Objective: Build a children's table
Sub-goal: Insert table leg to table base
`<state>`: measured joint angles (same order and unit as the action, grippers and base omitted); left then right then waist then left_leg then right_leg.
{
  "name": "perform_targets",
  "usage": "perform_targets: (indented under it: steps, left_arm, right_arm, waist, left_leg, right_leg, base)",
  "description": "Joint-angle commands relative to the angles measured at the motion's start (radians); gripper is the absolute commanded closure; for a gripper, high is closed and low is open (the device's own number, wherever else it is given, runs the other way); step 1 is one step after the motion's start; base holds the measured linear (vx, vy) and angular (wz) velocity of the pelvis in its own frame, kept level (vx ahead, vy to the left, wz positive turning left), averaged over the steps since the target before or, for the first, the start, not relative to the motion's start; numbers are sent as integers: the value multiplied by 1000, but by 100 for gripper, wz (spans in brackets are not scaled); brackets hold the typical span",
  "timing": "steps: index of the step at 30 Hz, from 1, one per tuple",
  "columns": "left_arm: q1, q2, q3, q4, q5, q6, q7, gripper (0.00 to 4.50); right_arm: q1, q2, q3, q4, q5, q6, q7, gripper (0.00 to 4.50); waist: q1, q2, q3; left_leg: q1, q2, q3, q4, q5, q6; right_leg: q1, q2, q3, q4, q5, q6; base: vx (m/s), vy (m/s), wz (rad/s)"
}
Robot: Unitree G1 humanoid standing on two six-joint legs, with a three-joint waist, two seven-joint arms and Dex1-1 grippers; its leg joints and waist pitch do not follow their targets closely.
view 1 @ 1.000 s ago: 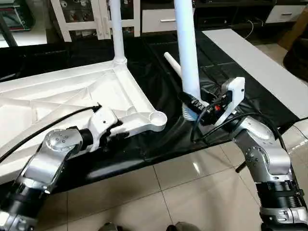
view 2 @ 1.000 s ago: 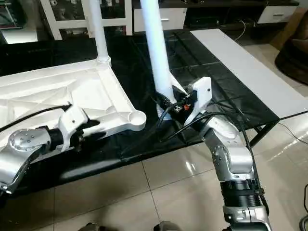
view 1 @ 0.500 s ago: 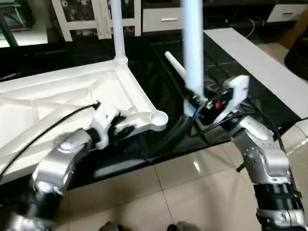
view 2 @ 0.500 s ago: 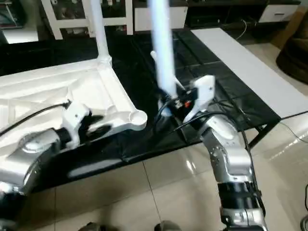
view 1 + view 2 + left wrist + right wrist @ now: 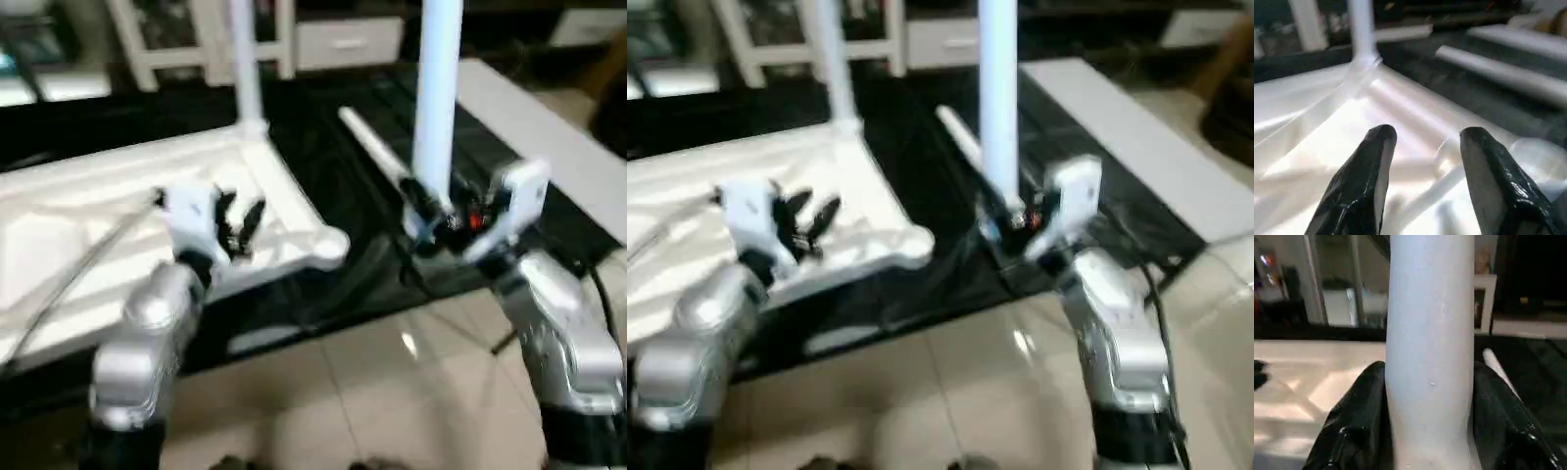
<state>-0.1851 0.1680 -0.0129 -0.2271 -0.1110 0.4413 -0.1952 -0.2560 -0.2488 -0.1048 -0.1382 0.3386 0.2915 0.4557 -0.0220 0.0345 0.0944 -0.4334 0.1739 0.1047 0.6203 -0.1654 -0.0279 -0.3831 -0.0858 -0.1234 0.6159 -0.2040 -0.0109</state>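
left hand (image 5: pixel 240 223): mine, fingers spread, empty, above the upturned table top (image 5: pixel 78 211)
right hand (image 5: pixel 428 208): clamped round an upright table leg (image 5: pixel 436 93)
spare leg (image 5: pixel 377 152): lying on the black mat (image 5: pixel 323 127)

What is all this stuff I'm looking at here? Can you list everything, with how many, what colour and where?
Table top: one, white, lying underside up on the black sheet, left.
Fitted leg: one, white, standing upright in the top's far corner socket.
Empty corner socket: one, white, at the top's near corner.
Held leg: one, white, upright in the right end effector.
Loose leg: one, white, lying on the sheet behind the held leg.
Black sheet: one, under the parts.
White board: one, along the sheet's right side.
Cabinet: white, in the background.
Tiled floor: beige, nearest.
Left end effector: black fingers, open, over the table top.
Right end effector: black fingers, shut on the held leg.
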Motion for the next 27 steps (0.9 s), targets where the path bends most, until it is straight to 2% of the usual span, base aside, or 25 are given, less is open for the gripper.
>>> perform_targets:
  steps: [1,2,3,4,5,6,8,9,10,11,13,14,15,16,17,18,19,20,21,22,23,24,25,26,27]
  left_arm:
    - [11,-7,-10,-37,12,-23,23,207]
    - [26,-15,-7,-53,-7,-20,36,207]
    - [38,-12,-3,-59,-17,-21,35,207]
    - [44,-14,-3,-61,-16,-25,51,207]
    - [47,-20,-3,-61,-11,-24,67,207]
    - [49,-26,-3,-62,8,-28,80,207]
    - [44,-44,-3,-65,33,-41,93,207]
    - [39,-56,-6,-72,51,-44,106,207]
    - [35,-64,-11,-81,64,-45,119,207]
    - [36,-70,-11,-90,56,-37,121,207]
    - [45,-71,-11,-96,52,-26,129,207]
    - [53,-68,-13,-97,60,-21,146,207]
    - [53,-65,-16,-96,67,-30,154,207]
    - [53,-66,-15,-96,67,-31,155,207]
    - [45,-73,-7,-88,72,-39,170,207]
    - [45,-73,-6,-88,72,-39,170,207]
    - [38,-78,-2,-79,84,-39,173,207]
    - [36,-79,-1,-77,88,-38,174,207]
    - [33,-74,-6,-68,109,-24,176,207]
    - [31,-69,-11,-64,121,-13,177,207]
    - [31,-70,-10,-61,118,-6,178,207]
    - [30,-71,-5,-53,115,15,181,207]
    - [31,-70,-2,-49,118,17,188,207]
    - [39,-73,6,-55,89,-2,174,207]
    - [42,-71,6,-59,80,-6,167,207]
  right_arm:
    - [-2,-6,8,-38,-18,-7,-17,250]
    - [2,-10,13,-50,-27,1,-23,250]
    - [7,-7,22,-57,-34,1,-27,250]
    - [10,-12,24,-61,-39,0,-27,250]
    - [8,-18,21,-62,-41,-1,-26,250]
    - [7,-21,21,-62,-44,-4,-28,250]
    - [0,-20,17,-54,-45,-14,-28,250]
    - [-2,-21,14,-47,-45,-23,-26,250]
    - [-1,-20,12,-43,-47,-33,-26,250]
    - [4,-13,12,-45,-46,-37,-29,250]
    - [21,-1,16,-61,-46,-39,-39,250]
    - [44,9,21,-86,-43,-36,-51,250]
    - [51,13,20,-93,-39,-32,-57,250]
    - [52,15,20,-93,-39,-32,-59,250]
    - [60,31,17,-90,-35,-30,-78,250]
    - [60,31,17,-90,-35,-30,-78,250]
    - [60,39,16,-84,-33,-29,-87,250]
    - [60,40,16,-82,-34,-30,-89,250]
    - [59,51,11,-78,-34,-32,-107,250]
    - [59,59,6,-75,-34,-33,-119,250]
    - [56,65,1,-70,-34,-24,-133,250]
    - [49,74,-2,-56,-46,0,-166,250]
    - [48,77,2,-49,-63,15,-188,250]
    - [54,87,4,-51,-77,26,-214,250]
    - [57,92,5,-54,-82,28,-223,250]
  waist:
    - [0,17,-75]
    - [-10,21,-69]
    - [-12,28,-69]
    - [-12,28,-69]
    - [-14,29,-64]
    - [-14,30,-62]
    - [-5,25,-59]
    - [-4,28,-57]
    - [0,27,-52]
    - [-3,32,-52]
    - [-7,43,-54]
    - [-30,58,-54]
    - [-30,67,-57]
    - [-41,69,-57]
    - [-41,69,-56]
    - [-42,65,-55]
    - [-37,57,-59]
    - [-28,48,-66]
    - [-16,13,-73]
    - [-8,-20,-81]
    - [-30,-17,-56]
    - [4,-23,-45]
    - [4,-23,-45]
    - [19,-35,-88]
    - [19,-15,-96]
  left_leg:
    - [8,15,-40,-71,-130,245]
    - [-2,14,-58,-80,-112,263]
    - [7,11,-79,-86,-117,267]
    - [7,11,-79,-86,-117,267]
    - [14,1,-105,-99,-167,256]
    - [13,-5,-111,-101,-193,239]
    - [-10,-30,-118,-101,-266,162]
    - [-30,-42,-118,-100,-310,105]
    - [-35,-48,-124,-104,-384,46]
    - [-36,-51,-135,-106,-453,-10]
    - [-20,-46,-155,-119,-526,-58]
    - [4,-36,-231,-162,-616,-115]
    - [24,-34,-259,-176,-644,-133]
    - [59,-27,-317,-189,-676,-136]
    - [58,-32,-354,-215,-717,-154]
    - [48,-44,-368,-228,-735,-169]
    - [18,-82,-360,-237,-775,-179]
    - [12,-100,-346,-231,-784,-168]
    - [0,-137,-299,-163,-748,-126]
    - [21,-171,-165,130,-541,-60]
    - [-2,-111,-41,289,-356,24]
    - [-55,-86,-27,254,-297,64]
    - [-55,-86,-27,254,-297,64]
    - [-6,-88,-11,161,-289,105]
    - [16,-77,-18,114,-236,127]
  right_leg:
    - [68,-53,2,-64,-144,-265]
    - [76,-43,-10,-50,-128,-255]
    - [73,-31,-15,-37,-135,-244]
    - [73,-31,-15,-37,-135,-244]
    - [70,-23,-10,-27,-163,-250]
    - [71,-25,-8,-27,-173,-254]
    - [86,-52,3,-42,-206,-252]
    - [103,-70,3,-55,-259,-229]
    - [106,-79,1,-64,-357,-204]
    - [106,-81,1,-67,-429,-188]
    - [96,-64,1,-58,-434,-190]
    - [97,-11,5,-11,-309,-185]
    - [90,11,13,4,-276,-183]
    - [66,34,38,39,-248,-180]
    - [68,44,64,67,-267,-186]
    - [70,53,77,83,-284,-188]
    - [80,63,99,97,-326,-193]
    - [78,60,113,84,-357,-218]
    - [57,27,141,4,-496,-305]
    - [15,-97,143,-167,-711,-499]
    - [18,-71,188,-160,-824,-499]
    - [86,-85,204,-117,-664,-431]
    - [86,-85,204,-117,-664,-431]
    - [105,-27,211,-93,-282,-322]
    - [103,-9,201,-93,-219,-260]
  base:
    - [-16,7,45]
    - [-16,7,45]
    - [-15,5,39]
    - [-11,6,39]
    - [-11,6,39]
    - [-6,-6,42]
    - [-9,-18,41]
    - [-21,-10,39]
    - [-32,-9,40]
    - [-32,-9,40]
    - [-2,-24,48]
    - [12,-25,48]
    - [13,-19,49]
    - [3,-41,56]
    - [3,-41,56]
    - [-9,-91,58]
    - [-39,-153,65]
    - [-39,-153,65]
    - [-46,-230,76]
    - [-100,-229,65]
    - [-100,-229,65]
    - [-45,-159,13]
    - [33,-135,7]
    - [33,-135,7]
    - [-25,-117,39]
